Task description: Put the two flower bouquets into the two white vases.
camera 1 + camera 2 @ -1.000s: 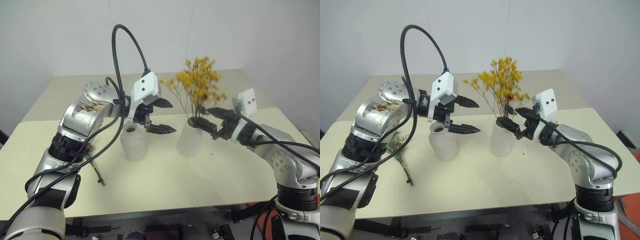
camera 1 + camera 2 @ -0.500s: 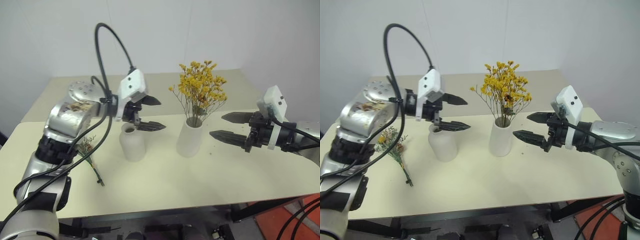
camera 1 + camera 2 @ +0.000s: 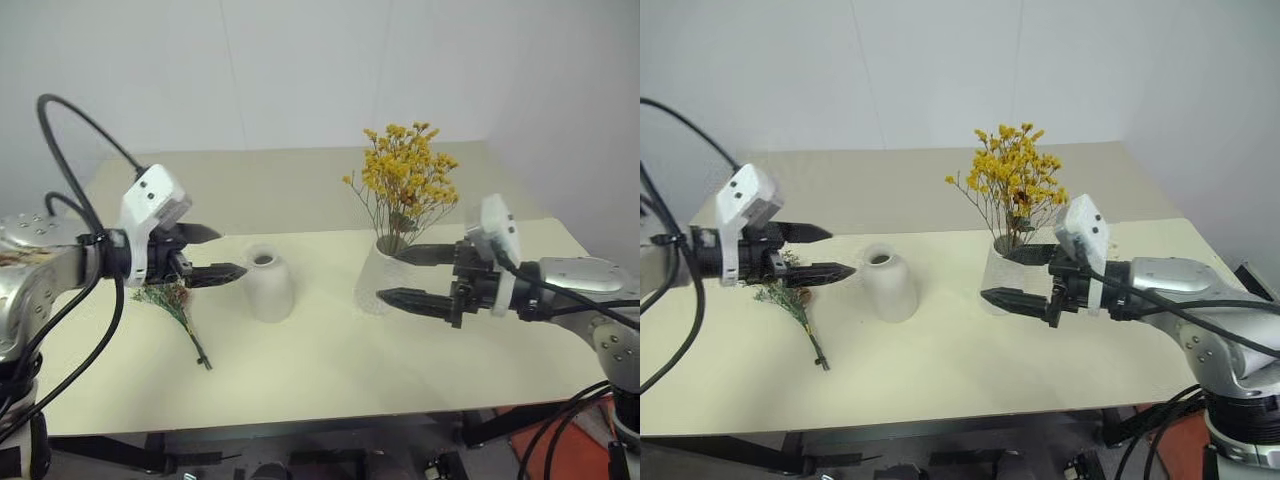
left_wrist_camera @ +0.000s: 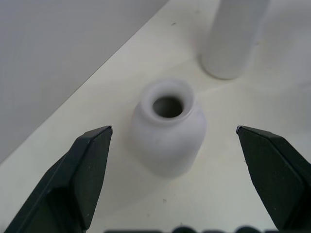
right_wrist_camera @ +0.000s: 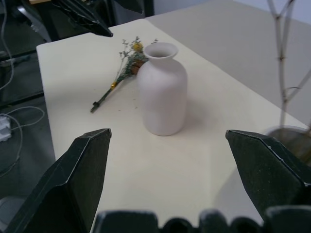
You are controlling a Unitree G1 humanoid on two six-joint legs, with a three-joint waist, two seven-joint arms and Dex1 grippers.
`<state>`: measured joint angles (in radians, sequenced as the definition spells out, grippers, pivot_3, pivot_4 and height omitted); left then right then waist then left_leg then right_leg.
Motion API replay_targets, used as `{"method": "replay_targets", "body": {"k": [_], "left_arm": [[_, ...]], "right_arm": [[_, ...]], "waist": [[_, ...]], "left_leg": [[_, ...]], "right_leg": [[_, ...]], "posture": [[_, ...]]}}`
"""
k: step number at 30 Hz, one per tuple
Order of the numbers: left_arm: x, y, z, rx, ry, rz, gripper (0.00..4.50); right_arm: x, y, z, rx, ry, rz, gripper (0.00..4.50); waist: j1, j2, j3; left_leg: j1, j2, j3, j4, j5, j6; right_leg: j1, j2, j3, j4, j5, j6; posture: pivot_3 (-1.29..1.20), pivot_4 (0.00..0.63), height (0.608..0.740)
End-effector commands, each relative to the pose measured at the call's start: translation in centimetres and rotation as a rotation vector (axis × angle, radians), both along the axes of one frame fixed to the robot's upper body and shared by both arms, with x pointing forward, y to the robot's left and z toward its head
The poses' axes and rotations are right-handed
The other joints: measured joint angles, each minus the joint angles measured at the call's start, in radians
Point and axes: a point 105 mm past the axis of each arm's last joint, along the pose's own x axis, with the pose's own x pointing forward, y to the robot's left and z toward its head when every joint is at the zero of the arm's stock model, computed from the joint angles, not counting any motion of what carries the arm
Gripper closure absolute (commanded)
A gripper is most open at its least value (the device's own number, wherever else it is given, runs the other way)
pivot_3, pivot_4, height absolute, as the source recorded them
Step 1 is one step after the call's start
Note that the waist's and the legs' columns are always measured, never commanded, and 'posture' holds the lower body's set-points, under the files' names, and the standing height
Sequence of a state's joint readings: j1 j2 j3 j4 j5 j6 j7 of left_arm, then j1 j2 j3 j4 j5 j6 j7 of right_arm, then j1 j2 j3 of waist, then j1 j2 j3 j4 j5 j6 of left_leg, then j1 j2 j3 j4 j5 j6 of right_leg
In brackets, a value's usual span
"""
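The yellow bouquet (image 3: 405, 180) stands in the cylinder vase (image 3: 378, 283). The small green sprig (image 3: 790, 301) lies flat on the table (image 3: 940, 360), left of the empty bottle vase (image 3: 267, 284). Left gripper (image 3: 207, 254) hovers over the sprig, wide open, empty. Right gripper (image 3: 1008, 274), also open and empty, sits beside the cylinder.

1. The bottle vase (image 3: 268, 283) stood at mid-frame with bare bench (image 3: 330, 370) all round it, its mouth uncovered.
2. The left gripper (image 3: 208, 254) hung at its left, jaws wide, just above the sprig bunch (image 3: 176, 305).
3. At centre right, the right gripper (image 3: 410, 276), jaws spread, blocked the front of the cylinder vase (image 3: 377, 278); yellow flowers (image 3: 405, 185) filled the space overhead.
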<state>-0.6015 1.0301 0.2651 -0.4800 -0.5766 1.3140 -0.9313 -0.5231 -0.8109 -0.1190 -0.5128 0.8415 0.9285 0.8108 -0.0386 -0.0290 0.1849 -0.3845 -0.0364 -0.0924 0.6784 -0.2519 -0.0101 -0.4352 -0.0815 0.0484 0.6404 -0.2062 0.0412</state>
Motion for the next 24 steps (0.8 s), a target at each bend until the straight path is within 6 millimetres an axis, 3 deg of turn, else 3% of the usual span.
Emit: {"method": "replay_targets", "body": {"k": [1, 6, 10, 14, 17, 21, 24], "left_arm": [[-1.9, 0.8, -0.1, 0.022, 0.027, 0.071, 0.0], [-3.7, 2.4, -2.2, 0.042, 0.154, 0.19, 0.0], [-2.8, 5.0, -3.8, 0.072, 0.193, 0.381, 0.0], [-0.9, 6.8, -4.7, -0.017, 0.243, 0.541, 0.0], [0.7, 6.6, -5.5, -0.095, 0.294, 0.617, 0.0], [2.8, 6.2, -6.8, -0.065, 0.417, 0.73, 0.0], [3.7, 5.6, -6.4, -0.086, 0.419, 0.869, 0.0]], "right_arm": [[-0.1, 0.4, 1.0, 0.004, -0.069, 0.015, 0.04], [0.3, 0.3, 0.6, -0.024, -0.071, 0.016, 0.04], [0.5, 0.3, 0.6, -0.031, -0.074, 0.02, 0.04], [0.5, 0.4, 0.4, -0.045, -0.084, 0.017, 0.04], [0.5, 0.4, 0.4, -0.048, -0.09, 0.008, 0.04], [0.9, 0.4, 0.3, -0.047, -0.102, -0.02, 0.04], [0.7, 0.2, 0.4, -0.044, -0.104, -0.033, 0.04]], "waist": [[0.0, 0.0, 0.0], [-0.004, 0.0, 0.0], [-0.004, 0.0, 0.0], [-0.001, 0.0, 0.0], [0.004, 0.0, 0.0], [0.015, -0.003, 0.0], [0.018, -0.003, 0.0]], "left_leg": [[0.0, 0.0, 0.0, 0.0, 0.0, 0.0], [0.001, 0.001, 0.0, 0.0, 0.0, 0.0], [0.005, 0.003, 0.0, -0.001, 0.0, 0.0], [0.009, 0.004, 0.0, -0.001, 0.0, 0.0], [0.014, 0.004, -0.002, -0.002, -0.001, -0.001], [0.014, 0.002, -0.004, -0.002, -0.001, -0.001], [0.014, 0.003, -0.008, -0.002, -0.002, -0.003]], "right_leg": [[0.0, 0.0, 0.0, 0.0, 0.0, -0.001], [0.0, 0.001, 0.0, 0.0, 0.001, -0.002], [0.002, 0.003, 0.001, 0.001, 0.001, -0.002], [0.006, 0.003, 0.0, 0.0, -0.001, 0.0], [0.012, 0.003, -0.001, -0.002, -0.002, 0.002], [0.012, 0.002, -0.001, -0.001, 0.0, -0.001], [0.01, 0.002, 0.0, 0.0, 0.002, -0.004]], "posture": [[0.0, 0.15, 0.74], [0.0, 0.15, 0.74], [0.0, 0.15, 0.74], [0.0, 0.15, 0.74], [0.0, 0.15, 0.74], [0.0, 0.15, 0.74], [0.0, 0.15, 0.74]]}}
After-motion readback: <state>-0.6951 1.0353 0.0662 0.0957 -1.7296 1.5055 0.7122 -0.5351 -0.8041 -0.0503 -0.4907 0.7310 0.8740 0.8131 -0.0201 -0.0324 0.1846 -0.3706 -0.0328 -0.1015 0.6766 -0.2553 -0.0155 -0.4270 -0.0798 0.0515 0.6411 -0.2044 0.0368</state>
